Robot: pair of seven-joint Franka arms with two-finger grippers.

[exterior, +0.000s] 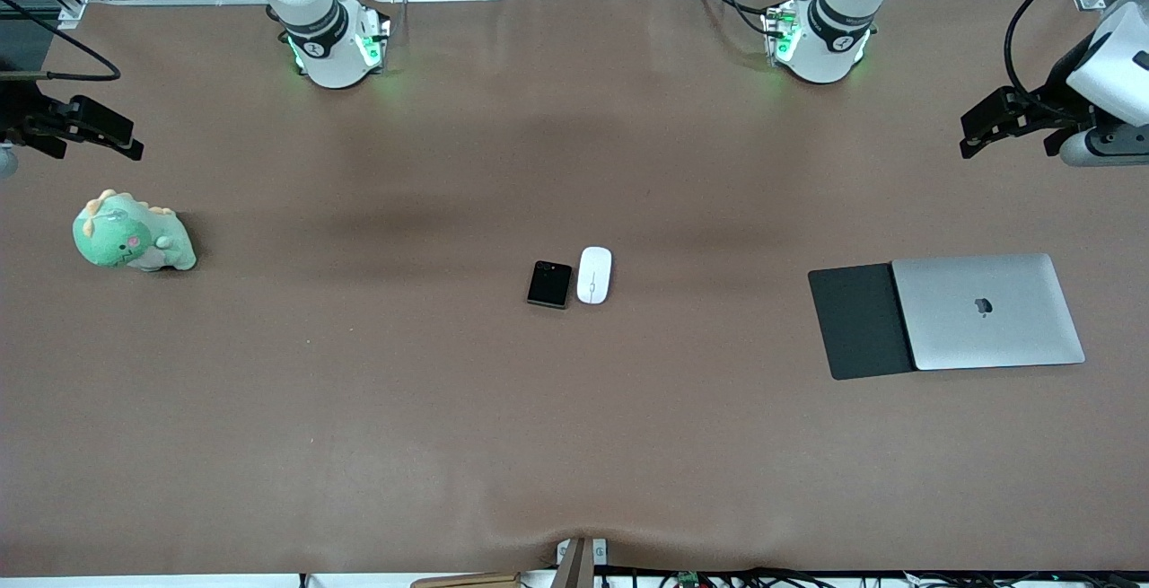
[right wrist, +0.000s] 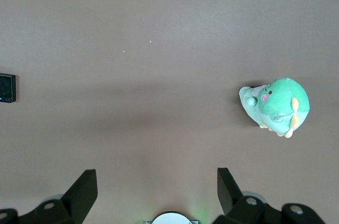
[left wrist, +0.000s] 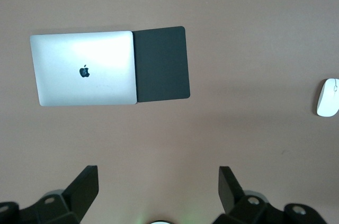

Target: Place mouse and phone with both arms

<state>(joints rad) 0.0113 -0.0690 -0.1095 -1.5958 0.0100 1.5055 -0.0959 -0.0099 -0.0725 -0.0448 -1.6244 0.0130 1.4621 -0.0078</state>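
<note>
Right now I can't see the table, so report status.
Left gripper open, right gripper open, both up at table ends. Mouse beside phone, mid-table, untouched. Nothing blocking.

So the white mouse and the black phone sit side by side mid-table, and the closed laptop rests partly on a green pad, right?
Almost. In the front view the pad is black, not green. The mouse and phone do sit side by side mid-table, and the closed laptop rests partly on that pad.

One mouse (exterior: 594,275), one phone (exterior: 549,284) — one laptop (exterior: 987,311), one pad (exterior: 860,320), one plush toy (exterior: 131,234).
</note>
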